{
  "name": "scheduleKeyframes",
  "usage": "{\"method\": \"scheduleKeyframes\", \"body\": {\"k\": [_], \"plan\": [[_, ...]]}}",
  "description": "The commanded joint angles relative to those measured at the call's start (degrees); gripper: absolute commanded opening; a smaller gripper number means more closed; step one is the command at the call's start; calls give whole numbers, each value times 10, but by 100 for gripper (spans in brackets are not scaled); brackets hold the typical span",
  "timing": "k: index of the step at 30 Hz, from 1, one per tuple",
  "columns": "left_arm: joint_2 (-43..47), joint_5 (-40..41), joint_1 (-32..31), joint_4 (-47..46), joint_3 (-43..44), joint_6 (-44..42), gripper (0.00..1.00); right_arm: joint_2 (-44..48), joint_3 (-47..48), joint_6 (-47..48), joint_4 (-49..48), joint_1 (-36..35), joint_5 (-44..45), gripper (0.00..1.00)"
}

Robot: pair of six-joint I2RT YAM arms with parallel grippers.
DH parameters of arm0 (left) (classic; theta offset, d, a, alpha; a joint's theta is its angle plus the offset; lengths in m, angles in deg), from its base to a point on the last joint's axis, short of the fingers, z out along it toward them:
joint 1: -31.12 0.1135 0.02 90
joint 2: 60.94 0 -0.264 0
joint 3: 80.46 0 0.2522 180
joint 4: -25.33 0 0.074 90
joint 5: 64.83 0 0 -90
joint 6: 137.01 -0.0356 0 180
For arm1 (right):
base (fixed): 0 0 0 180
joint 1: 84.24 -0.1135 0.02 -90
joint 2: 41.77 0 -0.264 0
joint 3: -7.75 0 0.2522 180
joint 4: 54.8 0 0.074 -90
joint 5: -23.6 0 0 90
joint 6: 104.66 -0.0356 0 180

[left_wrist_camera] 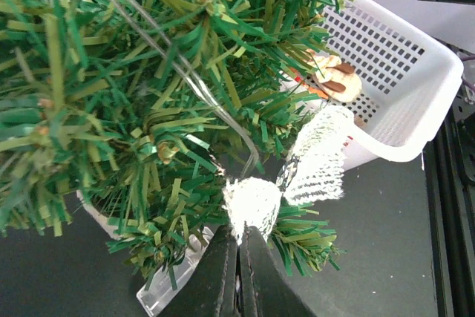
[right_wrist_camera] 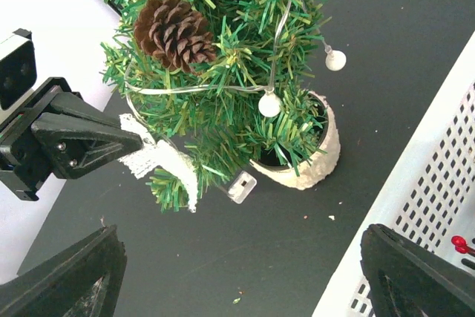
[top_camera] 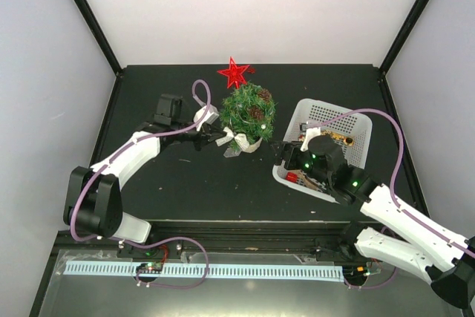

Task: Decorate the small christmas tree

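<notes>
My left hand (left_wrist_camera: 239,237) is clamped on the white lace bow (left_wrist_camera: 252,200) against a low branch of the small christmas tree (top_camera: 249,111), mid-desk nearer the far edge. I should seat it deep among the needles before releasing. Right hand (right_wrist_camera: 239,254) apart.

The matte black tabletop (top_camera: 185,183) carries a small bushy green christmas tree in a round cream pot (top_camera: 249,109) near its middle. A white perforated plastic basket (top_camera: 330,113) stands to the right. A red star (top_camera: 234,73) lies just beyond the tree, near the far edge.
</notes>
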Motion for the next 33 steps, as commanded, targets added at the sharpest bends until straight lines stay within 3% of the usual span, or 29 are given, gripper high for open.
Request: {"method": "scheduleKeyframes", "body": {"k": [1,20,23,33], "plan": [[-8,11,-13,-27,-7,-2,2,1,-9,-9,-22,5,-13,88],[-22,56,-20,-45,-4,15,2,-4,-10,-8,-28,9,-26,88],[-24,59,-22,-43,-4,14,14,-2,-10,-8,-27,10,-26,88],[-7,64,-25,-36,-1,12,37,-1,-9,-8,-27,11,-31,87]]}}
